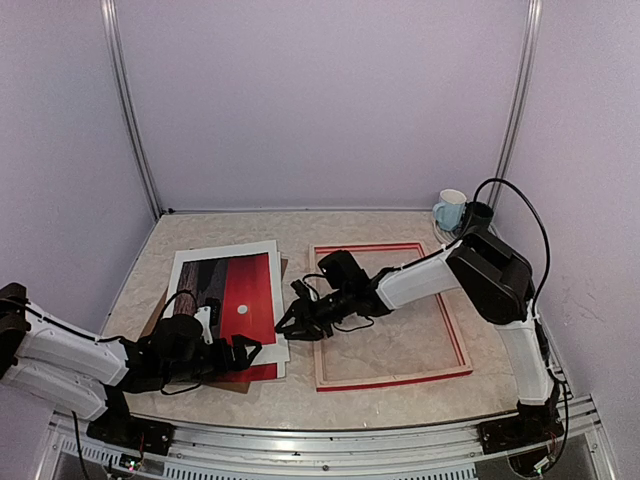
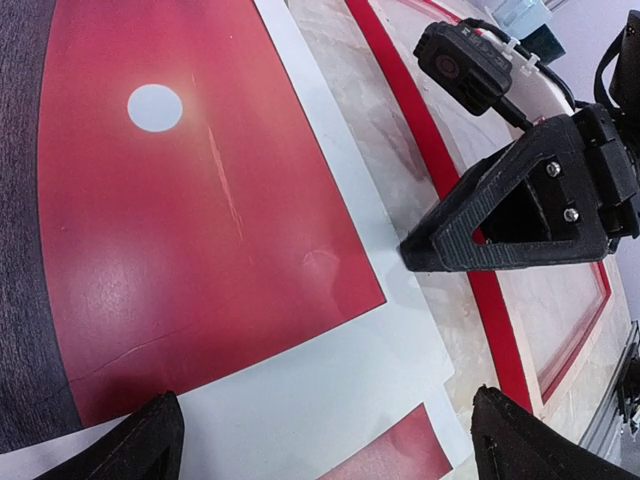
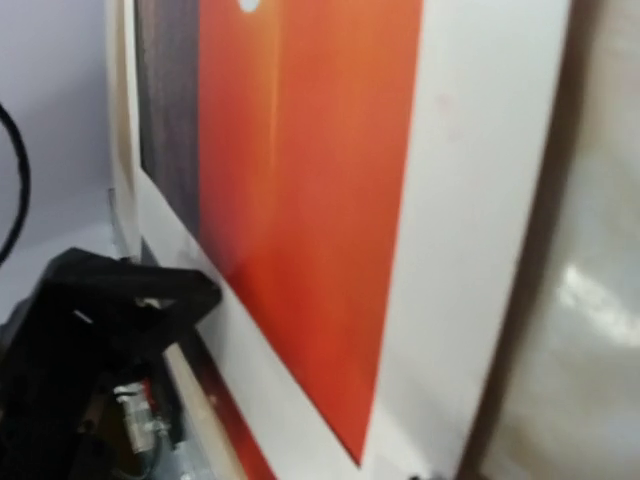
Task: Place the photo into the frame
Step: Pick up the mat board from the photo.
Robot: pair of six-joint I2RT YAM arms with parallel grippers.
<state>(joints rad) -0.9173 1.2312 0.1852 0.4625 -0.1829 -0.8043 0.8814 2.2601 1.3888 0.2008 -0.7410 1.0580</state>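
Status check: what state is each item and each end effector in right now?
photo: flat, not inserted
frame: flat, empty
mug: upright
left end effector: open, above the white mat
right end effector: at the white mat's right edge, partly open

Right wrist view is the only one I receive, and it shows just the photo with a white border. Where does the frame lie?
Observer: The frame lies flat on the table, to the right of the photo. Bare table shows through it.
Operator: Is the left claw holding something?
Observer: No. The left claw is open, its fingers spread wide over the white mat.
Operator: And where is my right claw?
Observer: The right claw is low at the mat's right edge, on the frame's side. I cannot tell whether it touches the mat.
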